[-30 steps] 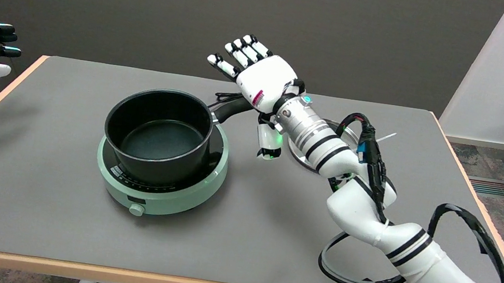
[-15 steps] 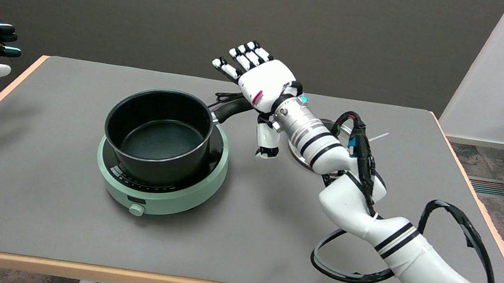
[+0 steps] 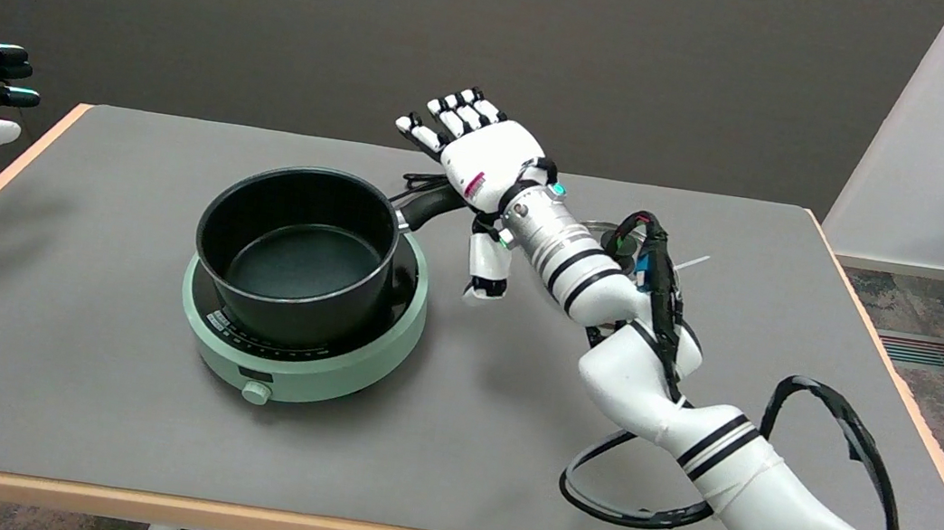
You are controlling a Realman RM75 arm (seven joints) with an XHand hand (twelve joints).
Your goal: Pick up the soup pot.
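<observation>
Sitting on a green hotplate (image 3: 298,342) on the grey worktop (image 3: 54,392), the black soup pot (image 3: 296,251) points its handle (image 3: 435,202) back and to the right. The right robot hand (image 3: 481,161) hovers over the handle's end, fingers (image 3: 445,120) spread apart, thumb hanging down, holding nothing.

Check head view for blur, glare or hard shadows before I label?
Head view: sharp, no motion blur on the right hand; soft shadows on the table beside the cooker; faint sheen inside the soup pot, no blown glare; lighting even.
</observation>
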